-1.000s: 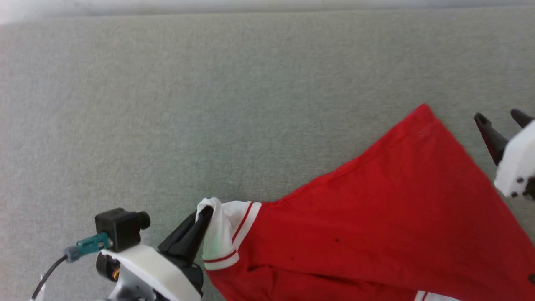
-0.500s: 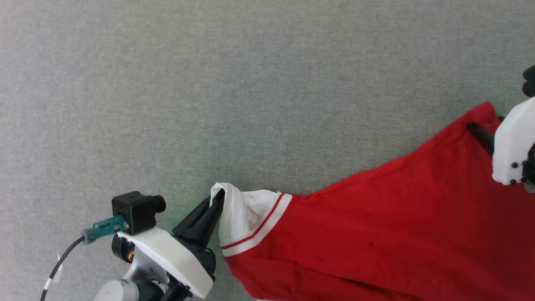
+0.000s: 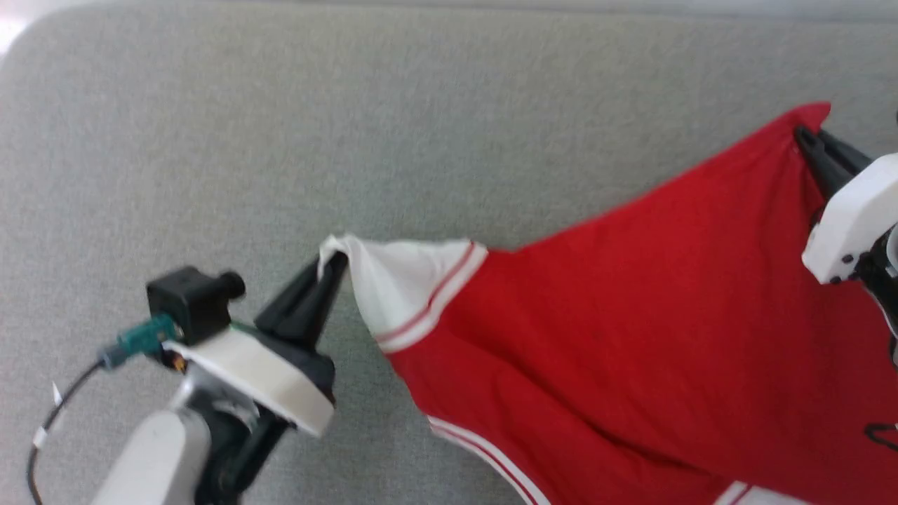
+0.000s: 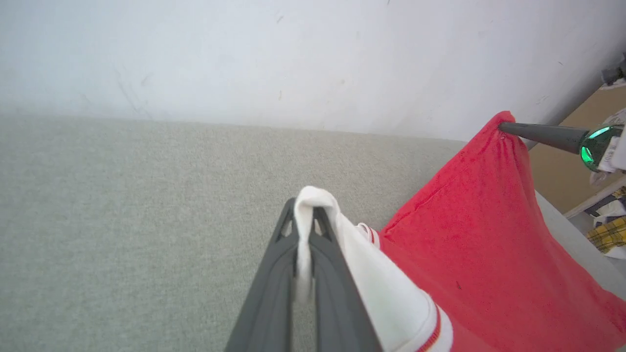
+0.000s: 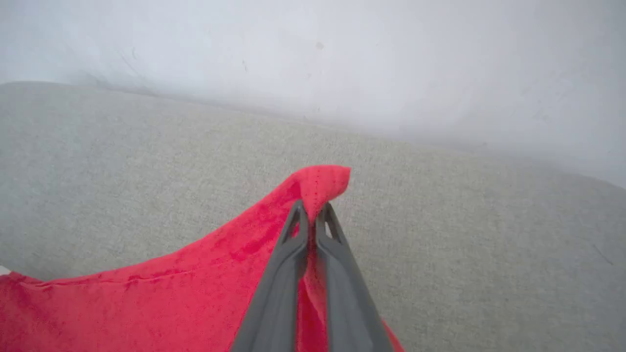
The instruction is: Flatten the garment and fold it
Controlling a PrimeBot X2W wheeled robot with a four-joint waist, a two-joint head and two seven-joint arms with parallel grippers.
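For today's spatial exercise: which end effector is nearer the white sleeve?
Left. The left end effector pinches the white sleeve; the right end effector grips the garment's far red corner.

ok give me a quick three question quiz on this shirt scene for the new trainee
1. True or false: the left jaws are shut on the white sleeve of the garment.
2. The right jaws pinch: a) the collar, b) a red corner, c) nothing.
3. What surface is under the garment?
Key: 1 true; 2 b; 3 the grey fabric surface.
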